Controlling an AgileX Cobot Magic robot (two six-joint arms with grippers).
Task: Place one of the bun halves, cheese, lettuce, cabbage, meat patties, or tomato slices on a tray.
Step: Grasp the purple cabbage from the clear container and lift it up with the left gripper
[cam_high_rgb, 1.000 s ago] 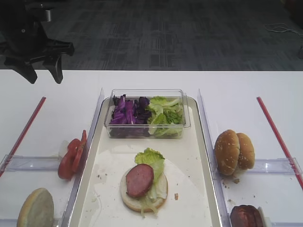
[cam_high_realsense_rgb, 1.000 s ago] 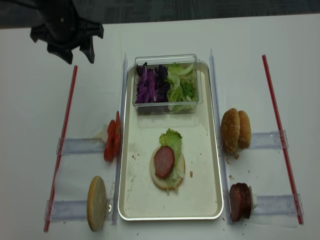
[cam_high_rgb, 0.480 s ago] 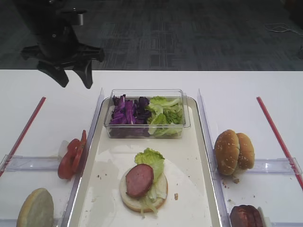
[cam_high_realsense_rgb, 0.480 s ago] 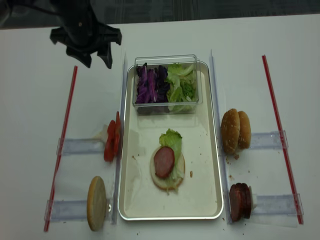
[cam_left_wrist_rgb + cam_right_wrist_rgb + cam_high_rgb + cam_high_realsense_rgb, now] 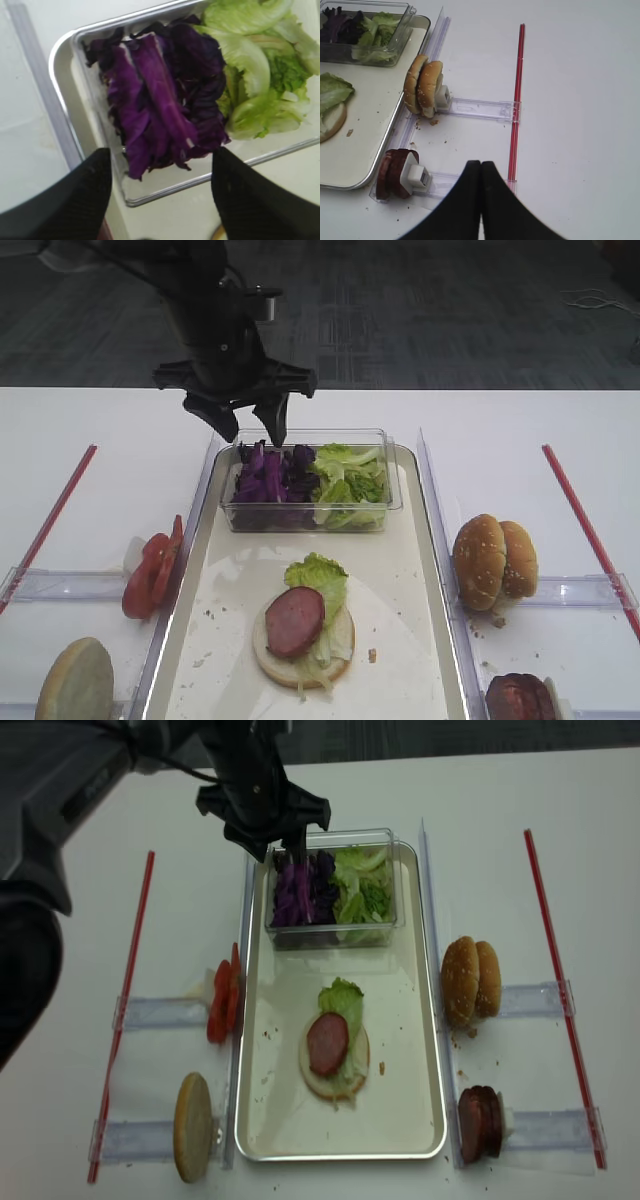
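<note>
Jaws spread wide and empty, the black left gripper (image 5: 250,430) hovers directly above the dark purple cabbage strips (image 5: 160,105), whose long axis runs between its fingers.

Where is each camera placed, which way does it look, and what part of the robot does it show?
Exterior high: at the table's near edge, looking across the tray toward the floor; shows the left arm and its open pincer above the clear box.
Realsense: overhead, looking down; same arm over the cabbage.
Left wrist: on the left arm, looking down between open jaws at cabbage and lettuce.
Right wrist: on the right arm, facing buns and patties; shut right pincer shows.
Shared: both exterior views show the bun with a patty.
</note>
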